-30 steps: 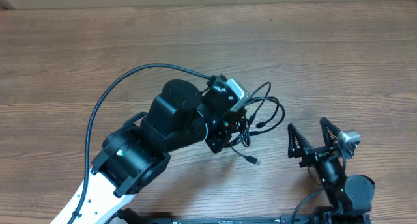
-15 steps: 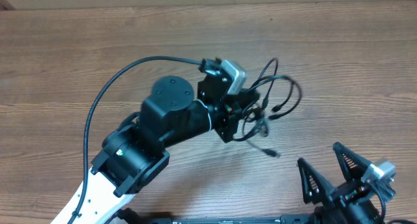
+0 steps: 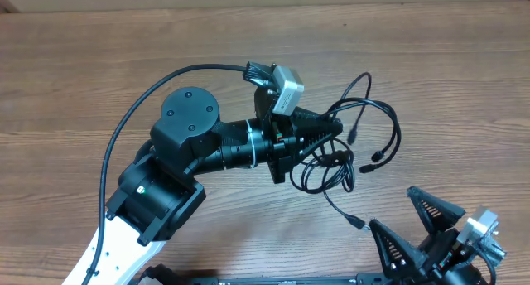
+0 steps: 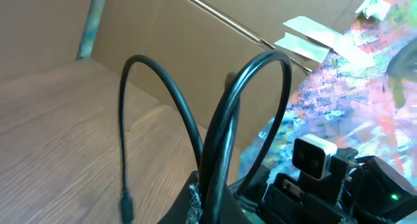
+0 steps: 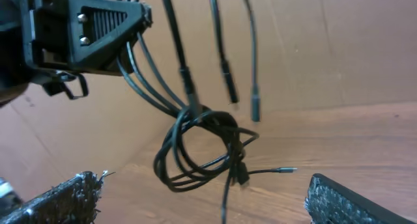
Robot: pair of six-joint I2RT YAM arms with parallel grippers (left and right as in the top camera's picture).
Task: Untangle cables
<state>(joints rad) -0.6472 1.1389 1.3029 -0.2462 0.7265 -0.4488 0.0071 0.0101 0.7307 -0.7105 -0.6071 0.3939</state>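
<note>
Black cables [image 5: 199,116] tangled, hanging from the left claw [image 3: 323,136] clamped on them, right claw [image 3: 391,209] spread wide nearby, not touching

Overhead downward, wrist views close on cables [image 5: 197,114]

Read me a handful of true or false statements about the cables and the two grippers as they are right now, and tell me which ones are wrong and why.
1. The left gripper is shut on the cables. True.
2. The right gripper is clamped on a plug. False: it is wide open and holds nothing.
3. The cables lie in a neat flat coil. False: they hang from the left gripper in a tangled bunch of loops.
4. Several plug ends dangle loose below the left gripper. True.
</note>
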